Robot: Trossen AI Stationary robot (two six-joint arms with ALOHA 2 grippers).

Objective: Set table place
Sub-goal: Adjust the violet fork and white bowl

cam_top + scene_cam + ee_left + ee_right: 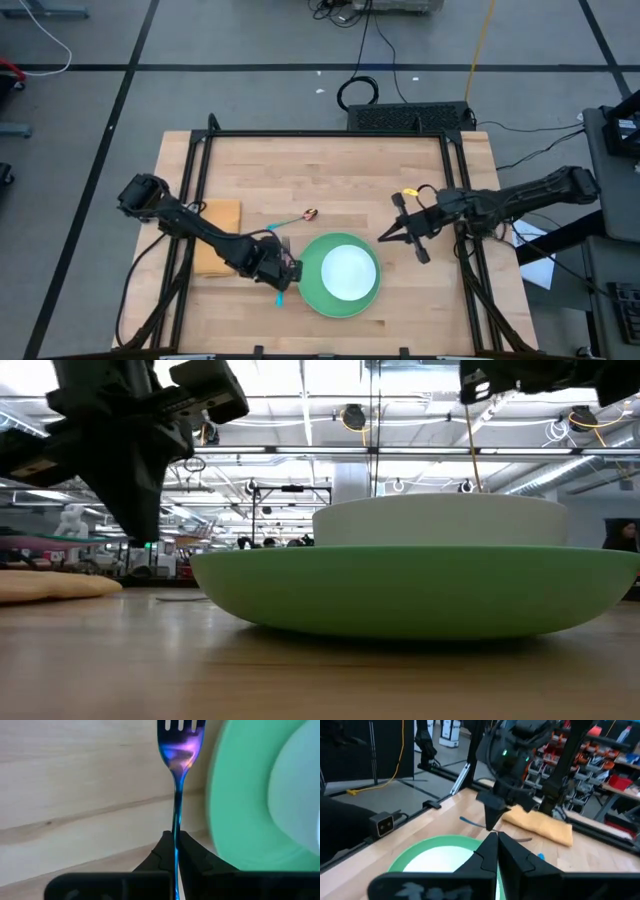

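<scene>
Right up against the low camera: green plate [420, 590] on the table [300, 670], white bowl [440, 520] sitting inside it. From overhead, plate [312, 285] with bowl [348, 270] parked near the front edge of the table [330, 170], about mid-width. Left gripper [285, 282] just off the plate's left rim, fingers clamped tight on the fork [177, 765]; wrist view shows the blue handle pinched between the two dark pads [192, 852], tines pointing away over bare wood, fork running alongside the plate [235, 810] edge. A bit of blue fork [281, 298] poking out below the gripper in the overhead shot. Can't tell whether the fork is touching the wood or held just off it. Spoon [298, 216] lying loose on the table behind the plate, copper bowl end toward the right, apart from everything. Tan cloth [218, 235] flat on the left side of the table, partly under the left arm; also visible as a low tan lump in the low view [55, 585] and beyond the plate in the right wrist view [540, 822]. Right gripper [382, 239] hanging over the table to the right of the plate, fingers pressed together with nothing between them, tips aimed toward the plate [415, 855]. Left gripper [491, 820] seen from that side pointing down at the table past the plate's far rim.
</scene>
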